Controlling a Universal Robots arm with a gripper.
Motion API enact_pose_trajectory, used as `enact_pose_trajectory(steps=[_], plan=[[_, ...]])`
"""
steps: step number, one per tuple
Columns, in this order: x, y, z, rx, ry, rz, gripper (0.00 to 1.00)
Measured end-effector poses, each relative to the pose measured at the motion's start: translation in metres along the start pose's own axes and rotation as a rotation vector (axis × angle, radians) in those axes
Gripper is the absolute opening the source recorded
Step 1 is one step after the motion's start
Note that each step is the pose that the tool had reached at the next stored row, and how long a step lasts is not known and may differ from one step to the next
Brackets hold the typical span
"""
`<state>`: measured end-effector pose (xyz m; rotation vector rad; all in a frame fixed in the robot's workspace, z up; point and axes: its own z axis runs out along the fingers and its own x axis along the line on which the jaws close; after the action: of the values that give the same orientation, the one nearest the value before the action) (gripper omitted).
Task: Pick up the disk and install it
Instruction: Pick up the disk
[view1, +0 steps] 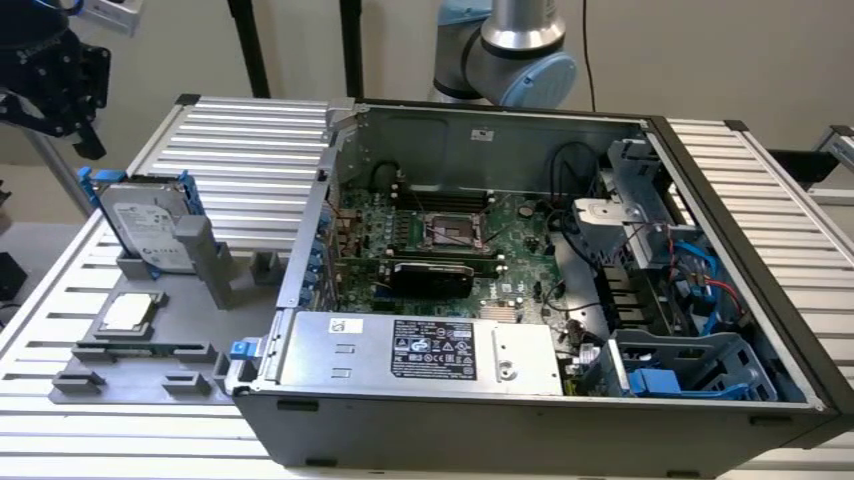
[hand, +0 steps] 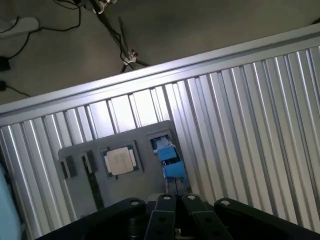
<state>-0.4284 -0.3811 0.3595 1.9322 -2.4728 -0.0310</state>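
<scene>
Exterior view: gripper (view1: 60, 105) hangs in the air above the disk (view1: 144, 225), empty, with the open computer case (view1: 534, 430) alongside.

The disk stands on edge in a grey holder (view1: 200, 260) on the ribbed aluminium table (view1: 227, 130), its white label facing outward and its blue rails along the sides. It sits near the exterior view's left, just outside the case wall. A square processor chip (view1: 127, 312) lies flat on the same fixture, near the disk. Inside the case are the motherboard (view1: 454, 230) and a silver power supply (view1: 427, 350) with a black label. In the wrist view the gripper (hand: 175, 186) has its fingertips pressed together with nothing between them. Beyond them the disk (hand: 167, 155) shows edge-on by its blue rail, beside the chip (hand: 120, 161) on the holder (hand: 145, 135).
</scene>
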Motion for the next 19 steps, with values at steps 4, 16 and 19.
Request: enact_pose_trajectory(steps=[4,16,19], plan=[[-0.0003,-0.0014,0.0001,0.0001,0.0007,-0.048,0.00],[-0.0020,-0.0086,0.0072,-0.0014,0.0030,-0.174,1.00],[-0.0020,-0.0086,0.0091,-0.0014,0.0030,-0.178,1.00]])
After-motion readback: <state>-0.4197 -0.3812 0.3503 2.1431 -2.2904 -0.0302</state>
